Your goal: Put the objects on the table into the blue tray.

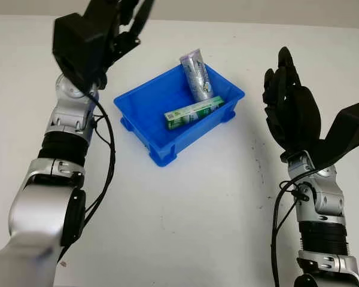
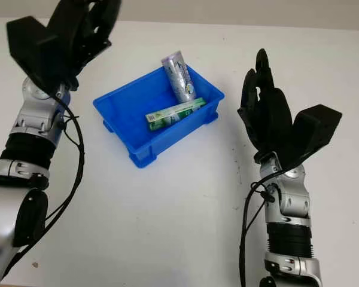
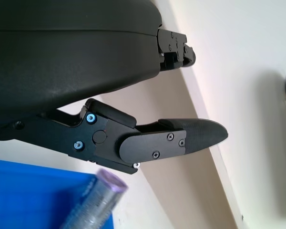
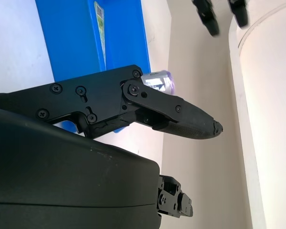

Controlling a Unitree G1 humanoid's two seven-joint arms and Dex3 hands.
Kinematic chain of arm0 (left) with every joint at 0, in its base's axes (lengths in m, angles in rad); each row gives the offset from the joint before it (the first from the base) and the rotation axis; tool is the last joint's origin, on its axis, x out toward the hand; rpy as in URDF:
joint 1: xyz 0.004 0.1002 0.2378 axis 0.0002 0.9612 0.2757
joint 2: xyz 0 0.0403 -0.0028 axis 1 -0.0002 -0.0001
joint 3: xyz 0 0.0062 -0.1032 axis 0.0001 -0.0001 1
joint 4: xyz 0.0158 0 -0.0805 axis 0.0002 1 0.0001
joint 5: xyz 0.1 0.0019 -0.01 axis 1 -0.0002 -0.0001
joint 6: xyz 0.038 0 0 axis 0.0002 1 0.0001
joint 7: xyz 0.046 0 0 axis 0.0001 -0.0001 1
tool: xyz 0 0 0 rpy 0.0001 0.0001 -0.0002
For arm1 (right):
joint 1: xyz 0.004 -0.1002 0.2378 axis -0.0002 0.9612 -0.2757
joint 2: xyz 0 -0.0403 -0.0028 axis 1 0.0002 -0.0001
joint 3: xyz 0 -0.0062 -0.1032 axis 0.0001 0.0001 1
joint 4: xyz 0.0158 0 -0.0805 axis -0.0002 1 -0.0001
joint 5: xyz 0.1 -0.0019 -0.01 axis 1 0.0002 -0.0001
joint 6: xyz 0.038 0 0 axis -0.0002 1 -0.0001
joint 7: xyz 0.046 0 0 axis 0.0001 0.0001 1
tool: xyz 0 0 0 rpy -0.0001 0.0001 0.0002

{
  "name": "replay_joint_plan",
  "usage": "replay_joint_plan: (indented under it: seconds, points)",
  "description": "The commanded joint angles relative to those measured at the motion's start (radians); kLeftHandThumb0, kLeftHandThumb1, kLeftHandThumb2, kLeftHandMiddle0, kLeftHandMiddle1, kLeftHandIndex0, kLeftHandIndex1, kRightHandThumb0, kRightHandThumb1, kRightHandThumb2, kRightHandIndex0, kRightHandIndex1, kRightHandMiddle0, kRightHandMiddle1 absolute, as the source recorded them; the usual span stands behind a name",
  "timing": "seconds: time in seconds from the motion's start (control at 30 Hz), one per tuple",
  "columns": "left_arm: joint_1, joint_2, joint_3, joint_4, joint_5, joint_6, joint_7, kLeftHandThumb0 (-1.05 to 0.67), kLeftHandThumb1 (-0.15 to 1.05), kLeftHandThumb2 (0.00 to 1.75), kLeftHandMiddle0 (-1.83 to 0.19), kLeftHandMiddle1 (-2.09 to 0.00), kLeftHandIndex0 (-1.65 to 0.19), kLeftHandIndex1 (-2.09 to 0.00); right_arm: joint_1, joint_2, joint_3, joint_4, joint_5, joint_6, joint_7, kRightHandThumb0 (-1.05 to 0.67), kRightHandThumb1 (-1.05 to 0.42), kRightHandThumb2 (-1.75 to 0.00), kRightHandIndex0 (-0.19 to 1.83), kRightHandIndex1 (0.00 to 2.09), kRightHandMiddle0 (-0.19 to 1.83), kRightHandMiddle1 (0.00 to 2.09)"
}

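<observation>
Blue rectangular plastic tray (image 1: 145,103): mid-bench, set at an angle on the white bench (image 1: 197,221). Contents: silver-and-purple tube (image 1: 195,76) leaning on the far wall; green-and-white flat box (image 1: 193,112) along the near wall. Left hand (image 1: 116,27): raised beyond the tray's left corner, open, holding nothing. Right hand (image 1: 287,107): raised right of the tray, open, holding nothing.

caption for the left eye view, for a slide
Blue tray holding a silver tube and green box, with the left hand and right hand raised, open, beside it.
</observation>
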Motion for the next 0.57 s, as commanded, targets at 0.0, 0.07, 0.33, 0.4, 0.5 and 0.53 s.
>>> replay_joint_plan:
  seconds: [0.0, 0.07, 0.33, 0.4, 0.5, 0.53]
  points:
    - [0.048, 0.025, 0.026, -0.021, -0.019, -0.018, -0.007, -0.71, 1.05, 0.52, 0.12, -0.02, 0.16, -0.11, -0.018, -0.024, -0.007, 0.006, -0.020, -0.025, -0.005, -0.68, -1.05, -0.77, -0.19, 0.00, -0.19, 0.00]
    - [0.086, 0.037, 0.042, -0.034, -0.028, -0.015, -0.005, -0.71, 1.05, 0.54, 0.14, -0.02, 0.18, -0.09, -0.025, -0.031, -0.009, 0.025, -0.031, -0.042, -0.002, -0.68, -1.05, -0.78, -0.19, 0.00, -0.19, 0.00]
    - [0.210, 0.051, 0.105, -0.018, -0.096, -0.026, -0.044, -0.69, 1.05, 0.63, 0.19, 0.00, 0.19, 0.00, -0.052, -0.046, -0.008, 0.107, -0.056, -0.092, 0.007, -0.70, -1.05, -0.83, -0.19, 0.00, -0.19, 0.00]
    - [0.238, 0.039, 0.116, -0.033, -0.109, -0.017, -0.037, -0.68, 1.05, 0.65, 0.19, 0.00, 0.19, 0.00, -0.055, -0.044, -0.007, 0.108, -0.062, -0.088, 0.001, -0.69, -1.05, -0.82, -0.19, 0.00, -0.19, 0.00]
    - [0.280, 0.023, 0.124, -0.049, -0.126, -0.021, -0.036, -0.67, 1.05, 0.68, 0.19, 0.00, 0.19, 0.00, -0.055, -0.038, -0.008, 0.097, -0.062, -0.074, -0.005, -0.70, -1.05, -0.81, -0.19, 0.00, -0.19, 0.00]
    - [0.291, 0.018, 0.126, -0.054, -0.132, -0.016, -0.035, -0.67, 1.05, 0.69, 0.19, 0.00, 0.19, 0.00, -0.055, -0.035, -0.007, 0.094, -0.061, -0.070, -0.010, -0.69, -1.05, -0.80, -0.19, 0.00, -0.19, 0.00]
